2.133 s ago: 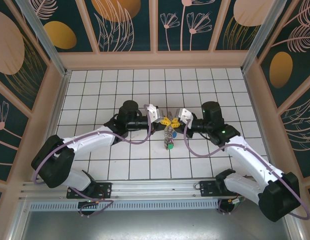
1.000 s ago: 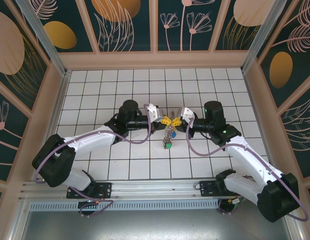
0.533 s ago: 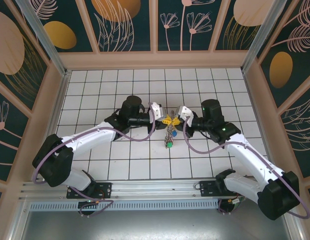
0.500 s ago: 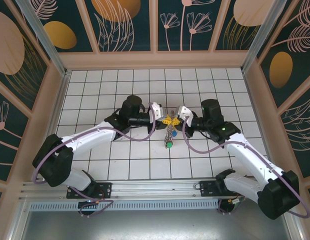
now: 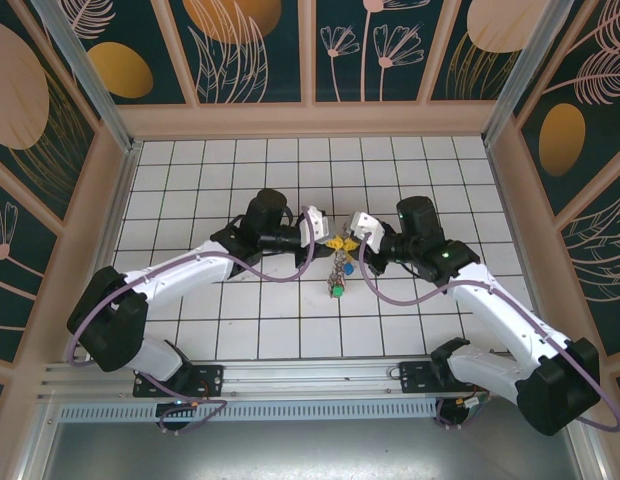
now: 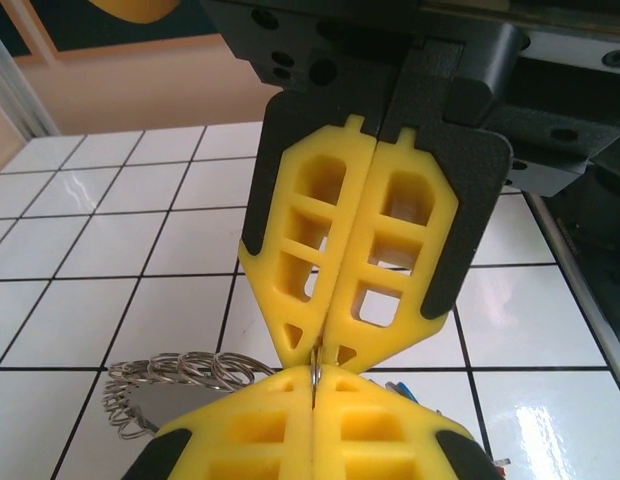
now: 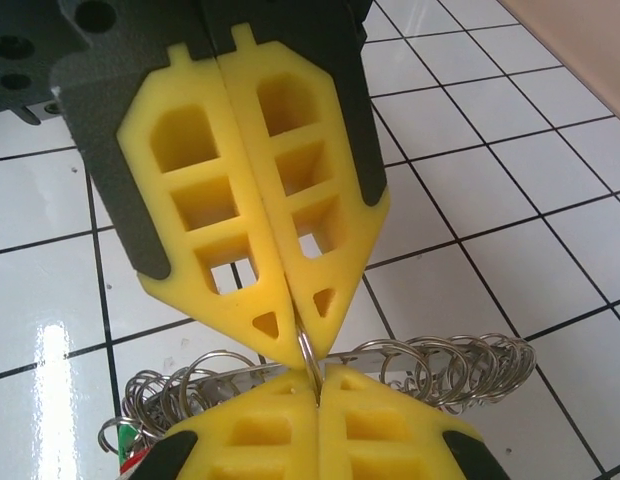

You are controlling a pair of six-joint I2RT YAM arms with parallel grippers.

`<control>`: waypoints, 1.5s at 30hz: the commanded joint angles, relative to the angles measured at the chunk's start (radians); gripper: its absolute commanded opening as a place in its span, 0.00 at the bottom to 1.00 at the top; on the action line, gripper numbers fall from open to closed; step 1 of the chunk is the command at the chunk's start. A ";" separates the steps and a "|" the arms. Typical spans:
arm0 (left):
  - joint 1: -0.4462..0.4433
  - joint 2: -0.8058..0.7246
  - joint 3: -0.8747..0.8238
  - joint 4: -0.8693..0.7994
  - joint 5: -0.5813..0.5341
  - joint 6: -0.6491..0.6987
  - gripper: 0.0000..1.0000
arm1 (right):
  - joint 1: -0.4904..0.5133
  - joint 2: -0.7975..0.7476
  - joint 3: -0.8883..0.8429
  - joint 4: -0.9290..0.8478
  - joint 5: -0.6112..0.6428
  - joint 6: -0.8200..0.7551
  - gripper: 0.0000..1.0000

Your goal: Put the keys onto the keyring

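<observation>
Right now your two arms meet tip to tip just above the middle of the top view, over the white tiled table [image 5: 220,180]. Your left gripper [image 6: 314,395] has its yellow fingers pressed flat together with no gap, and at the bottom centre of the left wrist view a thin bit of wire from the keyring [image 7: 307,352] sits pinched at the seam of its tips. Your right gripper [image 7: 318,390] is clamped the same way, fingers touching along their whole length, with the same wire caught between its tips at the lower centre of the right wrist view. Each wrist view shows the other gripper's fingers pointing toward you, nearly touching your own. A fringe of small split rings [image 7: 445,368] fans out on both sides of the pinch point, low in the right wrist frame. From above, the keys [image 5: 338,268] hang in a tight bunch just below the joined fingertips, ending in a green tag [image 5: 335,290] at the bottom. You cannot tell whether that bunch touches the tiles.
</observation>
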 commanded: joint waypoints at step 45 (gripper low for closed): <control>-0.005 0.040 0.062 -0.009 0.013 -0.002 0.00 | -0.044 -0.019 0.011 0.076 -0.083 0.011 0.00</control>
